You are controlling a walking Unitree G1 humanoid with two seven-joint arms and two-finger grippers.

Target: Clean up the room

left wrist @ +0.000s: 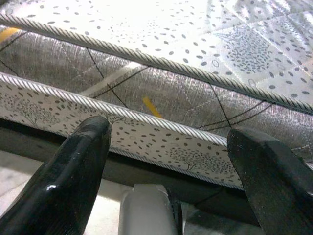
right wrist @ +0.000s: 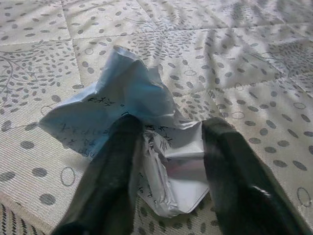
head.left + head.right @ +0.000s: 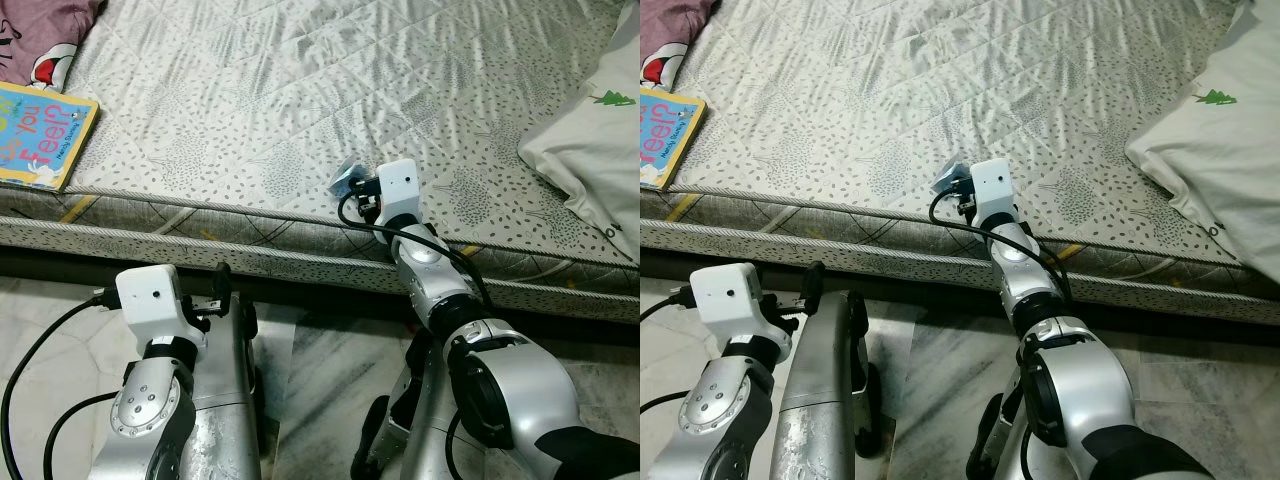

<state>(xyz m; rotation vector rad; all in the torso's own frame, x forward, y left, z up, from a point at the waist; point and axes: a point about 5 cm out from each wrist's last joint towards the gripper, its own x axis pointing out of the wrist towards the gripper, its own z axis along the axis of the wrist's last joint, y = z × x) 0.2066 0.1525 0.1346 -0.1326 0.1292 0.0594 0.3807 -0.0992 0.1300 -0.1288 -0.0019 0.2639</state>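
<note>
Scanning from the left, we have a purple garment (image 3: 45, 18) bunched at the far corner of the bed, and just below it a children's board book (image 3: 40, 132) lying flat near the mattress (image 3: 300, 90) edge, both loose items that the tidy-up will probably have to deal with later. Our left gripper (image 1: 166, 161) hangs beside the bed, slightly above the level of the mattress top and facing its piped side; its jaws stand wide with nothing between them, so we judge this arm is simply parked out of the way. Beneath it runs the pale marble floor (image 3: 320, 360).

Moving to the middle, here is the action: our right gripper (image 2: 168, 161) is stretched forward over the mattress edge to a crumpled piece of paper (image 2: 132, 105), whitish-blue with printed lines on it, lying on the quilted cover just inside the piping. The jaws sit narrowly either side of the wad's near end, with paper bulging between them. From the wrist camera we read this as a grip on the paper, or very close to one, though we cannot be sure how firm it is. The low, flat approach makes sense: the paper is light and lies right on the fabric.

Over on the right, a white pillow (image 3: 590, 130) with a small green tree print rests well apart from the paper.
</note>
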